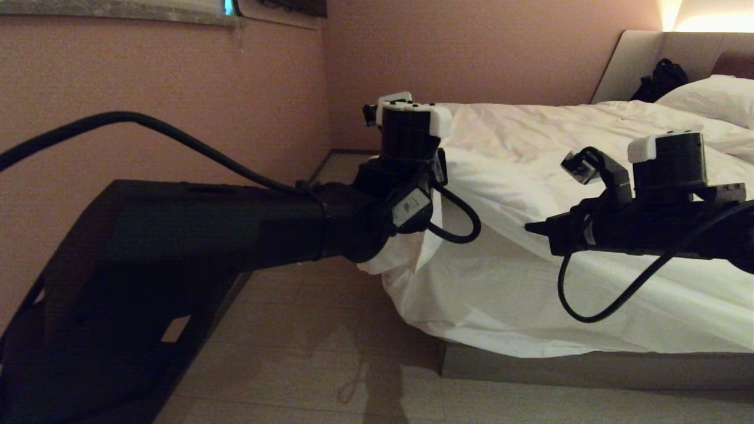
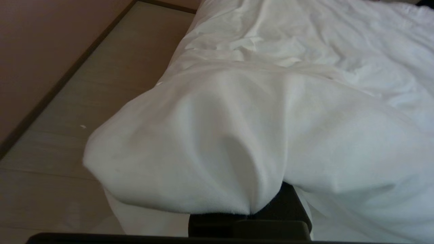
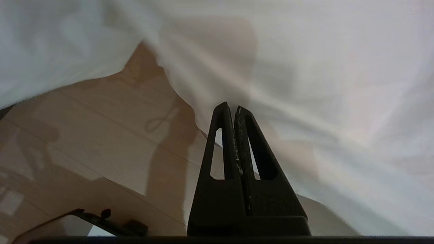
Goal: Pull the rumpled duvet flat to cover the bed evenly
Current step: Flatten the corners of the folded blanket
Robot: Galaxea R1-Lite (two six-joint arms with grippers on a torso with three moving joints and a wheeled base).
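Head view: left gripper clenched on duvet corner at 9 o'clock of bed; right gripper pinched empty beside overhang. Step: pulling flat. Next: right needs a grab.

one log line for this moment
left tool: shut on duvet corner | right tool: shut, empty, beside duvet | bed: foot side draped

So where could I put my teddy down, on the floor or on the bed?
The floor between the pink wall and the bed is bare. On the bed, the duvet top lies open toward the pillow. Its near corner is crowded: the left gripper pinches a fold there, and the right gripper sits shut beside the hanging edge.
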